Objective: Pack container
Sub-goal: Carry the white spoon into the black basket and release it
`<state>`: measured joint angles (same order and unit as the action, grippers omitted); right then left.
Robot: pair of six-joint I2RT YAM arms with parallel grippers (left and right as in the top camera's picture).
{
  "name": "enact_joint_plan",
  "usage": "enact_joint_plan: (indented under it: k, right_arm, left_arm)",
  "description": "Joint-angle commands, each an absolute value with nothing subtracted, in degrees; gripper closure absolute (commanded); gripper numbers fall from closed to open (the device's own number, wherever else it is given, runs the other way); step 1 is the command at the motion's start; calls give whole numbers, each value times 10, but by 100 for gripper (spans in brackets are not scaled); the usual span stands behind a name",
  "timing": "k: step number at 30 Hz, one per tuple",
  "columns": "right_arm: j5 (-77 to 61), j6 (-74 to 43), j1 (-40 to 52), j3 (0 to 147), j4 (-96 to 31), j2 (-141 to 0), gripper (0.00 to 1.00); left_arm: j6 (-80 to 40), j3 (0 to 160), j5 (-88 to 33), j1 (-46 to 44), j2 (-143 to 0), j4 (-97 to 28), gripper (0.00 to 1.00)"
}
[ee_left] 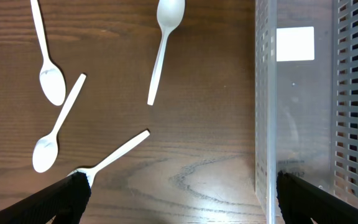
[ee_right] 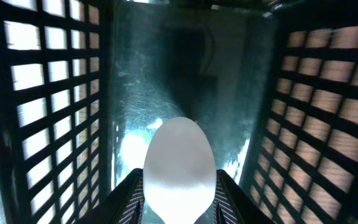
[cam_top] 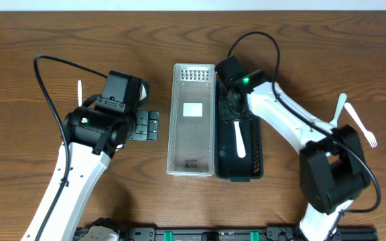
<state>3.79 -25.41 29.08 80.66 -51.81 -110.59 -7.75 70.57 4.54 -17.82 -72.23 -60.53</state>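
Spoon point(ee_right: 179, 163) is pinched between the fingers of the right gripper point(ee_right: 179, 190), low inside the black basket point(cam_top: 257, 144), which lies just right of the clear basket point(cam_top: 173, 120). The left gripper point(ee_left: 179, 186) hangs wide apart over the table point(ee_left: 197, 143), left of the clear basket, with loose spoons point(ee_left: 51, 81) below it.

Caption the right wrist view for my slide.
Right claw grips a white plastic spoon inside the black lattice container.

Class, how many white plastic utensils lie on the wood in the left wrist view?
4: top-left spoon, lower-left spoon, top-centre spoon, and a fourth utensil at bottom left, head hidden behind the finger. Others may lie outside the frame.
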Motion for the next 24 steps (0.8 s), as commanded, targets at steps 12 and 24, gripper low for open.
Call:
enact_joint_plan:
  k: [12,24]
  right_arm:
    - [39,-207,284,878,-547,-1027,28]
    - [102,-211,7,927,-615,-907,16]
  left_arm:
    - [-84,713,52,-176,-723,-610,2]
    - [-84,713,52,-176,-723,-611,2]
